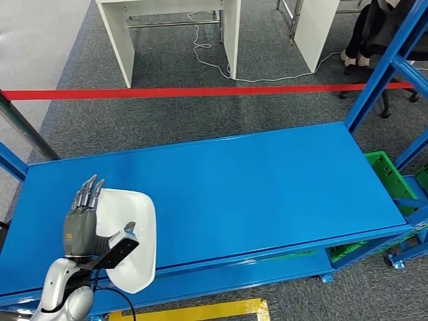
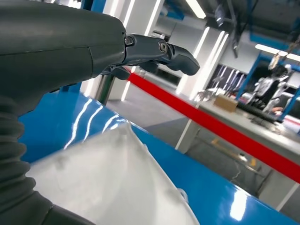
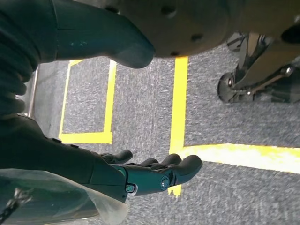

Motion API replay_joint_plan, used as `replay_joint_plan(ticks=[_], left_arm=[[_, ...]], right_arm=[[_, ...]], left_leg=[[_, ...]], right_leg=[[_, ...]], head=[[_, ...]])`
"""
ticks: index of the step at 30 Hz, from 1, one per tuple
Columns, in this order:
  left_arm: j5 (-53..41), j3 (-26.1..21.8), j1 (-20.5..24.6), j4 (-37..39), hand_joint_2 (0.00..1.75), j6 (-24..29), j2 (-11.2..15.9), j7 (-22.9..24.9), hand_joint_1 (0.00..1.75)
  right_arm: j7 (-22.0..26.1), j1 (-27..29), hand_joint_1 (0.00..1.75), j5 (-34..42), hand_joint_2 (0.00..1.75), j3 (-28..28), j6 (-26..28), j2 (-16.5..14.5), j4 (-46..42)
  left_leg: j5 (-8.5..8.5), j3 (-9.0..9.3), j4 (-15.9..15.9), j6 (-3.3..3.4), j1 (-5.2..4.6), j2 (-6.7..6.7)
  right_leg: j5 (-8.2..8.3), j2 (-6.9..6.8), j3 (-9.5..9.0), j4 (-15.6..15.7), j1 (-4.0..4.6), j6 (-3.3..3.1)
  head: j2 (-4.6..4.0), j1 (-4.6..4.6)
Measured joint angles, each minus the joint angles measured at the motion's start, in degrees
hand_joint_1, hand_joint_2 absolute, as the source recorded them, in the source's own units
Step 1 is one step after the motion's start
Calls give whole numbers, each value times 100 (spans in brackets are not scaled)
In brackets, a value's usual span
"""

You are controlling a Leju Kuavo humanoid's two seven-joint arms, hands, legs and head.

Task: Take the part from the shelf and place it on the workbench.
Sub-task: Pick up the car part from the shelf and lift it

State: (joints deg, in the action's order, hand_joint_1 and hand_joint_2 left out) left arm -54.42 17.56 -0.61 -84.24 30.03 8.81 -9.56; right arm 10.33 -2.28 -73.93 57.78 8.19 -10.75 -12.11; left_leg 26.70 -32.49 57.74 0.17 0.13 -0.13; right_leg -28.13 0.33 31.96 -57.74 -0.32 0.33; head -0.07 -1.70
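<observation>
Glossy blue painted-metal shelf [image 1: 242, 180] carries a smooth white plastic-looking part [image 1: 132, 234]; the carpet [image 1: 166, 60] looks rough.

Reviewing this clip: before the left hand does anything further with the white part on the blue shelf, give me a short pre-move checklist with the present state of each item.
1. Left hand at the white part: ok, fingers lie over one edge and the thumb over its middle.
2. Firm hold on the part: cannot tell; the head view and left wrist view do not show fingers closed under it.
3. Part supported: ok, it rests on the blue shelf, overhanging the near edge.
4. Shelf beside the part free: ok.
5. Right hand out of the way: ok, hanging over the floor, holding nothing.
6. Person seated beyond the shelf: ok, apart.
</observation>
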Motion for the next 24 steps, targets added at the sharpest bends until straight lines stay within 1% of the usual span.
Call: replay_joint_plan(ticks=[1,2,3,5,6,7,8,9,10,11,12,13,15,16,17,18,20,21,22,23,24], left_arm=[[-29,-22,1,-1,0,-4,-5,39,0],[-63,-48,3,-3,0,22,-10,71,0],[-110,-76,4,-4,0,73,-15,109,0],[-232,-141,-6,-6,0,228,-33,193,0],[-290,-174,-16,-6,0,310,-48,231,0],[-333,-206,-24,-6,0,373,-64,258,0],[-361,-232,-28,-6,0,414,-76,278,0],[-387,-257,-29,-6,0,445,-86,301,0],[-420,-290,-28,-6,0,478,-100,326,0],[-464,-324,-27,-7,0,525,-117,359,0],[-530,-369,-28,-8,0,589,-139,407,0],[-612,-426,-34,-9,0,667,-165,465,0],[-785,-558,-57,-10,0,808,-220,585,0],[-853,-629,-68,-10,0,854,-250,631,0],[-897,-694,-74,-10,0,877,-277,660,0],[-927,-751,-83,-9,0,886,-298,680,0],[-964,-862,-122,-1,0,888,-314,708,0],[-975,-909,-149,8,0,888,-315,720,0],[-983,-959,-174,18,0,888,-315,728,0],[-984,-1000,-194,26,0,887,-317,732,0],[-984,-1031,-207,31,0,887,-318,735,0]], right_arm=[[-7,2,0,1,175,7,1,0,0],[-11,0,0,0,175,10,2,-1,0],[-14,-3,0,-1,175,12,3,-3,0],[-19,-3,0,-2,175,15,11,-7,0],[-21,0,0,-2,175,16,16,-9,0],[-25,3,0,-2,175,16,19,-9,0],[-29,4,0,-2,175,16,20,-10,1],[-32,4,0,-3,175,16,21,-14,1],[-33,3,0,-4,175,17,23,-18,2],[-34,-2,0,-5,175,17,28,-22,2],[-37,-7,0,-5,175,18,33,-27,2],[-44,-10,0,-5,175,19,39,-29,2],[-58,-11,0,-4,175,22,49,-38,3],[-64,-10,0,-3,175,25,54,-41,4],[-67,-12,0,-3,175,32,58,-44,4],[-68,-16,0,-2,175,40,62,-45,4],[-69,-17,0,-2,175,60,63,-46,4],[-69,-14,0,-1,175,68,63,-46,4],[-69,-9,0,0,175,78,62,-46,4],[-69,-4,0,1,175,89,62,-46,4],[-69,-2,0,2,175,99,63,-46,4]], left_leg=[[47,-14,50,-31,8,0],[153,-71,201,-65,15,0],[317,-184,475,-95,24,1],[683,-530,1259,-137,35,1],[776,-673,1563,-147,38,1],[753,-732,1674,-149,40,1],[617,-684,1552,-143,41,1],[394,-534,1215,-129,41,1],[183,-342,792,-109,40,1],[42,-170,414,-89,33,0],[-28,-60,160,-70,25,0],[-25,-20,50,-50,15,-2],[-17,-26,16,1,11,-5],[-26,-19,-4,37,21,-4],[-36,-12,-24,75,33,-1],[-46,-5,-43,106,47,5],[-45,-9,-45,138,45,20],[-42,-10,-44,141,41,26],[-39,-9,-43,145,39,28],[-36,-5,-41,145,39,26],[-32,1,-38,141,39,20]], right_leg=[[9,-2,-6,9,-7,-34],[18,-6,-13,21,-18,-68],[25,-9,-20,31,-29,-94],[18,-12,-22,28,-27,-118],[13,-12,-26,27,-25,-122],[8,-10,-35,25,-24,-125],[1,-7,-50,25,-24,-124],[-10,-2,-72,24,-24,-120],[-22,2,-92,25,-24,-110],[-36,9,-101,17,-14,-92],[-43,13,-96,13,-4,-67],[-46,16,-85,13,3,-39],[-48,16,-73,25,8,25],[-82,13,-55,-3,7,54],[-164,11,1,-114,7,79],[-300,9,115,-344,5,101],[-650,6,492,-1109,-2,128],[-764,5,673,-1460,-5,137],[-776,4,778,-1643,-6,143],[-672,2,772,-1591,-6,142],[-476,0,653,-1309,-8,133]], head=[[0,4],[0,13],[0,21],[0,34],[0,34],[0,34],[0,35],[0,35],[0,34],[0,34],[0,31],[0,31],[0,28],[0,24],[0,10],[0,0],[0,-21],[0,-21],[0,-21],[0,-23],[0,-23]])
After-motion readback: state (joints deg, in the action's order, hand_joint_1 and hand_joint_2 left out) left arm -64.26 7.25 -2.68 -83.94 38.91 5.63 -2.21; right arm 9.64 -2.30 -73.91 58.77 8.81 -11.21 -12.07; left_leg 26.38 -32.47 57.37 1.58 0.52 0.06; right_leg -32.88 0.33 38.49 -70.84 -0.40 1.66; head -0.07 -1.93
